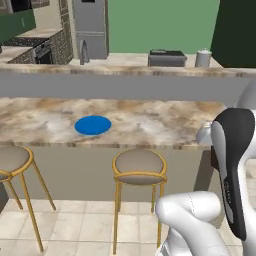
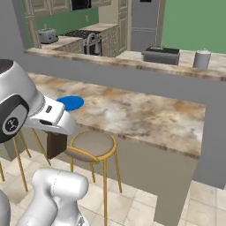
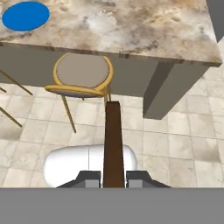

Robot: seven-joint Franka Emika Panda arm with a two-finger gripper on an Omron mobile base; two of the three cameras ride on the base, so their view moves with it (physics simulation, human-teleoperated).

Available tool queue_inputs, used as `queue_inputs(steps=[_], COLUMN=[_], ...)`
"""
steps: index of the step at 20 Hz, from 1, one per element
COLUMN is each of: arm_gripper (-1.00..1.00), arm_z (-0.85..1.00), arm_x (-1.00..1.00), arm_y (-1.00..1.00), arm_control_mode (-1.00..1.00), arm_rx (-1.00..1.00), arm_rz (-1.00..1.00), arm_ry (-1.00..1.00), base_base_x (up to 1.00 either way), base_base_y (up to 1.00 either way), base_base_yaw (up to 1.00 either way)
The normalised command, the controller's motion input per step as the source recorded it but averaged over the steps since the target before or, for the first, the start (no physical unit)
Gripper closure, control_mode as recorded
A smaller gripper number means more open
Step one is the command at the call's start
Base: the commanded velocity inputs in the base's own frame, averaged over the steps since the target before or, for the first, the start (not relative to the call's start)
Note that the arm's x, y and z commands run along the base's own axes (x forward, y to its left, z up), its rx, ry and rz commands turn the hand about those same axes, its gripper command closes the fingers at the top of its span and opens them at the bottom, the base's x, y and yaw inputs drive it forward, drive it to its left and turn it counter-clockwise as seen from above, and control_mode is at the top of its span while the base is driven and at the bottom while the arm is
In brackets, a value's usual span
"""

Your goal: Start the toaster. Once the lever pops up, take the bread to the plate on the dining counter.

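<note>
Currently the gripper (image 3: 113, 177) pinches the bread (image 3: 113, 140) edge-on, well short of the plate (image 3: 25, 15); thin, light, likely brittle, so a flat-face grip suits.

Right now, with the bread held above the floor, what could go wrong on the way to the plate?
1. The fingers pinch only one end of the bread, so it could slip and fall to the tiles.
2. The stool and the dining counter edge lie between the bread and the plate; a low path might hit them.
</note>
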Motion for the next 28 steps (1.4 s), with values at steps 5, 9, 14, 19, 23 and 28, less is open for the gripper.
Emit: queue_inputs(steps=[5,9,14,19,23,28], arm_gripper=[1.00,1.00,1.00,1.00,1.00,1.00], arm_z=[0.00,0.00,0.00,0.00,0.00,0.00], arm_x=[0.00,0.00,0.00,0.00,0.00,0.00], arm_y=[0.00,0.00,0.00,0.00,0.00,0.00], arm_control_mode=[1.00,1.00,1.00,1.00,1.00,1.00], arm_rx=[0.00,0.00,0.00,0.00,0.00,0.00], arm_rz=[0.00,0.00,0.00,0.00,0.00,0.00], arm_ry=[0.00,0.00,0.00,0.00,0.00,0.00], base_base_x=[0.00,0.00,0.29,0.57,0.66,0.77], base_base_y=[1.00,1.00,0.85,0.44,0.46,0.26], base_base_yaw=[-0.29,-0.31,-0.27,-0.23,-0.25,-0.12])
